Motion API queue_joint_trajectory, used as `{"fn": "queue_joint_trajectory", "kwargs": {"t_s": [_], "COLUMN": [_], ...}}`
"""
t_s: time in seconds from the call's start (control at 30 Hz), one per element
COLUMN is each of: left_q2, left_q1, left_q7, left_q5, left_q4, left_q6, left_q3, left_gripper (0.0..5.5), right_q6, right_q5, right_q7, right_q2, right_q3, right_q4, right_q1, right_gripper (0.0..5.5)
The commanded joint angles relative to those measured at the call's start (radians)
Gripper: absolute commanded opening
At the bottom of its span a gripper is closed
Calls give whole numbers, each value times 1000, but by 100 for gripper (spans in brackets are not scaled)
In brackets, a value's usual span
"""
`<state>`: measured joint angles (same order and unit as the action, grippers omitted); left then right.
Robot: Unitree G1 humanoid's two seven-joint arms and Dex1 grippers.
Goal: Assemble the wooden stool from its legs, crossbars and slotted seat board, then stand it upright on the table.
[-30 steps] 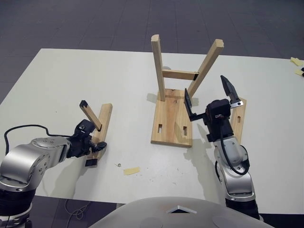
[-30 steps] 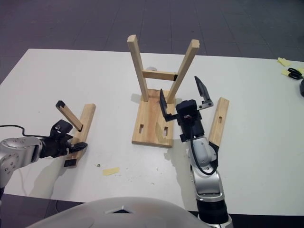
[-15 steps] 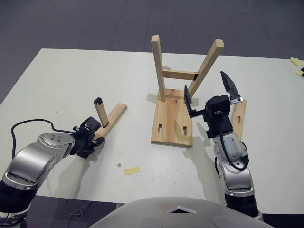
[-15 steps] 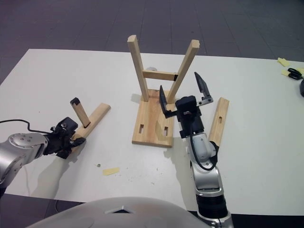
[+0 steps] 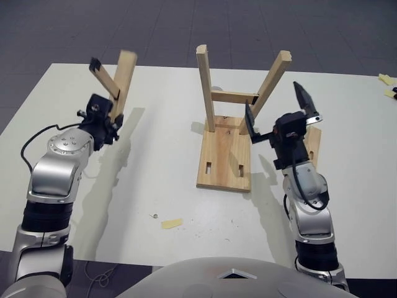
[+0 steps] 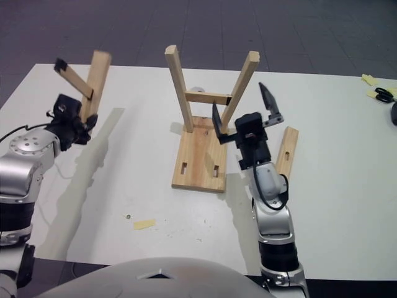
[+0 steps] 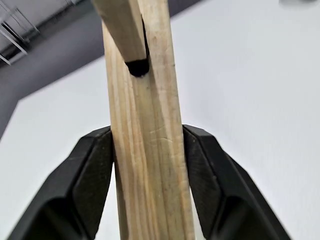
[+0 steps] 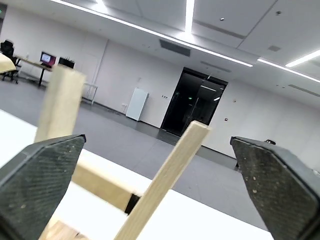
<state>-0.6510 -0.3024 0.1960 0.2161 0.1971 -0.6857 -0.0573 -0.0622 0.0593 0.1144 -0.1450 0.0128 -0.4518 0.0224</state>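
Wooden stool (image 5: 226, 124), half built, is sitting mid-table (image 5: 155, 180): its pale, grainy seat board (image 5: 223, 162) with rectangular slots is lying flat, and two square legs (image 5: 206, 87) joined by a crossbar (image 5: 234, 97) are rising from its far end. The left hand (image 5: 111, 118) is clamping another leg (image 5: 124, 77) aloft at far left. The right hand (image 5: 273, 99) is gaping just right of the standing legs.

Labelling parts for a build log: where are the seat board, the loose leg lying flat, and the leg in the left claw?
seat board (image 5: 224, 155): left eye view, bare middle.
loose leg (image 6: 287, 149): right eye view, mid-length.
held leg (image 7: 150, 150): left wrist view, its face at the grip.
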Motion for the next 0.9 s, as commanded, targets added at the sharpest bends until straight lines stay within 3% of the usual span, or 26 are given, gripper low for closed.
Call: {"fn": "queue_joint_trajectory", "kwargs": {"t_s": [0.03,0.2,0.37,0.57,0.83,0.9], "left_q2": [40,29,13,24,32,36], "left_q1": [-124,-234,-220,-209,-165,-156], "left_q7": [-36,102,270,423,447,452], "left_q5": [-20,6,25,106,72,67], "left_q4": [-12,80,198,275,326,340], "left_q6": [132,296,369,311,291,288], "left_q3": [-85,-55,35,100,153,166], "left_gripper": [210,210,210,210,210,210], "right_q6": [-142,-351,-424,-466,-506,-502], "right_q5": [-300,-859,-1146,-1270,-1307,-1283], "right_q7": [-13,-59,-98,-146,-84,-82], "right_q2": [81,113,79,47,6,8], "right_q3": [-122,-264,-273,-246,-154,-141], "right_q4": [-65,-116,-136,-108,-90,-56], "right_q1": [81,181,258,358,424,442], "right_gripper": [540,540,540,540,540,506]}}
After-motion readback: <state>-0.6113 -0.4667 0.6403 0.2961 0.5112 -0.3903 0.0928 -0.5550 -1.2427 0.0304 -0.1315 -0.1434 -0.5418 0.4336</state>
